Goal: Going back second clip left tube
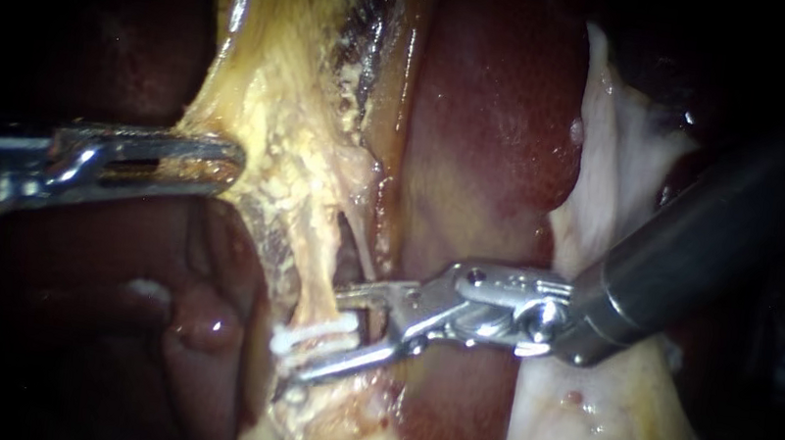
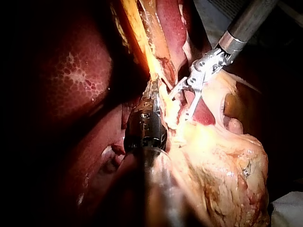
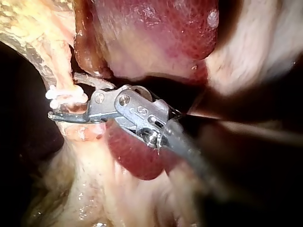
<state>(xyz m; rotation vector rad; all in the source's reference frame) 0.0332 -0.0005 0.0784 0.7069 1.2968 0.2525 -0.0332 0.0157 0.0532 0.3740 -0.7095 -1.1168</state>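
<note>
behind yellow tissue (image 1: pixel 297 120), left instrument's (image 1: pixel 226 164) tip hides; right instrument (image 1: pixel 330 333) straddles clip (image 1: pixel 288 340).

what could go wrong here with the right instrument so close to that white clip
1. The open right instrument straddles the small white clip on the yellowish tube; backing out askew could snag and loosen it.
2. The left instrument holds the yellow fatty tissue taut; more pull might tear the thin pale strand beside the tube.

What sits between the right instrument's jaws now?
A white clip on the yellowish tube, lying between the right instrument's open jaws. The tube under the clip is covered.
</note>
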